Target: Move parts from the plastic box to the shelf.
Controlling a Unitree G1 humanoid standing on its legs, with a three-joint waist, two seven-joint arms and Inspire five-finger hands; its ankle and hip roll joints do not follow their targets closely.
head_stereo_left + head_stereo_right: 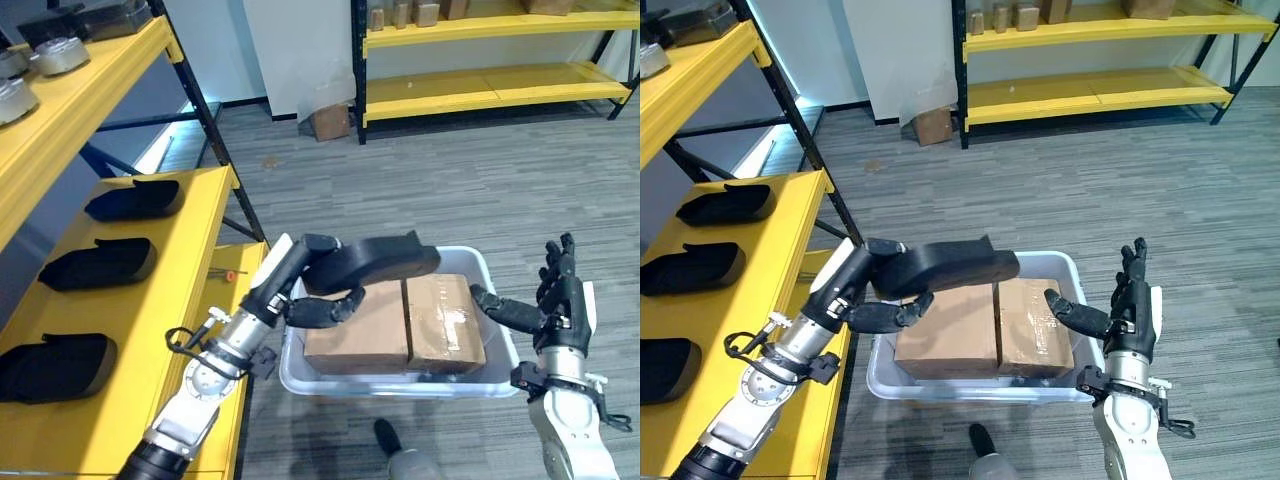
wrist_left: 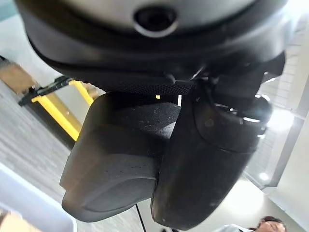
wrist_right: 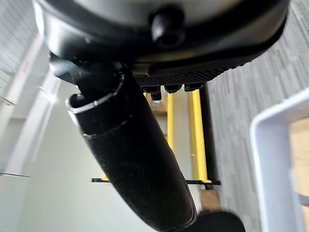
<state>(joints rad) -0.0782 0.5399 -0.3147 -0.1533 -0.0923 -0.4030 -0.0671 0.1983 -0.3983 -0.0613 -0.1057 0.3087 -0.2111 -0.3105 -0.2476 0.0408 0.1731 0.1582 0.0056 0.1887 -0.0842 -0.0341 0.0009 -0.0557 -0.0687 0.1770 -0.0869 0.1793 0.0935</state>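
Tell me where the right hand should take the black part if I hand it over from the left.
Probably the free far end of the black part, which juts out over the plastic box toward the right hand. The left hand clamps the near end, fingers curled beneath. The part lies roughly level, so come in from the right side, thumb above and fingers under.

The left hand's thumb presses against a black part it holds; a yellow shelf stands far beyond over grey floor.

Two cartons in plastic box; shelf left of it.
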